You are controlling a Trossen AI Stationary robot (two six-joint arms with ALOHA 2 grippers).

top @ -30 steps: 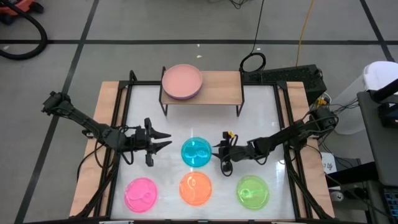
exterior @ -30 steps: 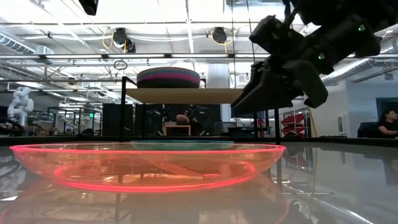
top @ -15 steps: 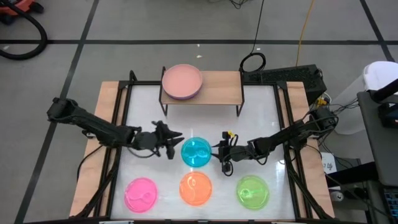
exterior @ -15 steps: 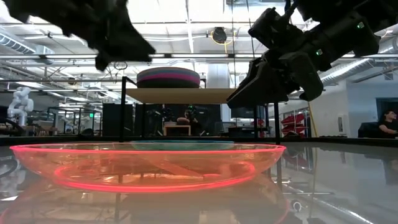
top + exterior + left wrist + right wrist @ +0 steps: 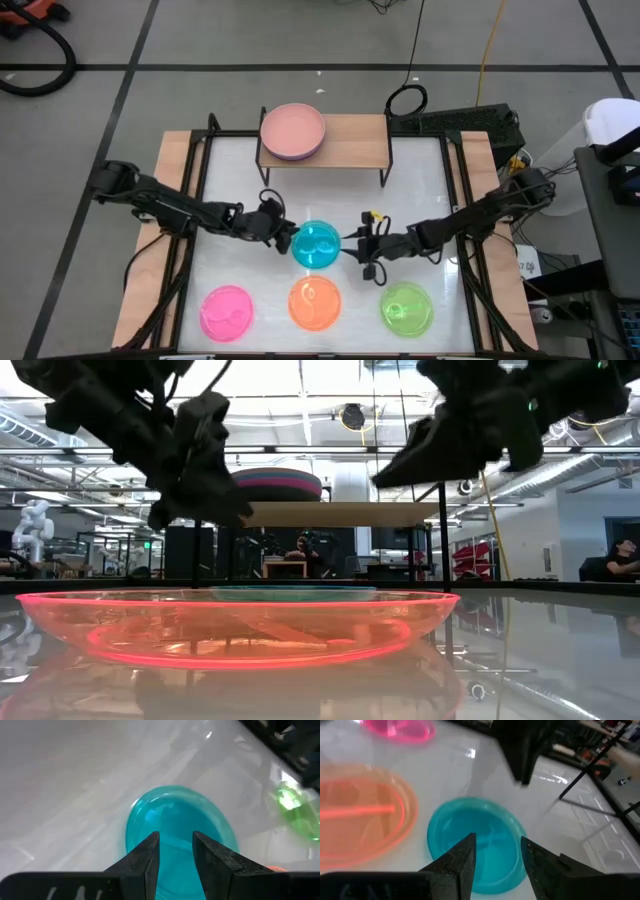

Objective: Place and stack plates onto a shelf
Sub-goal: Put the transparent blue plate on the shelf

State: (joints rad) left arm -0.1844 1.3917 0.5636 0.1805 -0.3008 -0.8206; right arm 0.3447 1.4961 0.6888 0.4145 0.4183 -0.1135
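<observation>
We've got the left gripper closing in on the cyan plate (image 5: 316,245) mid-table, left gripper (image 5: 283,236) and right gripper (image 5: 362,247) both parted, holding nothing. We'd slip a finger under one rim edge and pinch gently, since it looks slippery. The shelf (image 5: 355,145) sits at the far edge.

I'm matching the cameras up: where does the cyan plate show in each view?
High view: cyan plate at table centre, between both grippers.
Low view: thin teal sliver behind the orange plate.
Left wrist view: centre, past the fingers.
Right wrist view: centre.
Shared landmark: the orange plate, beside it.
</observation>
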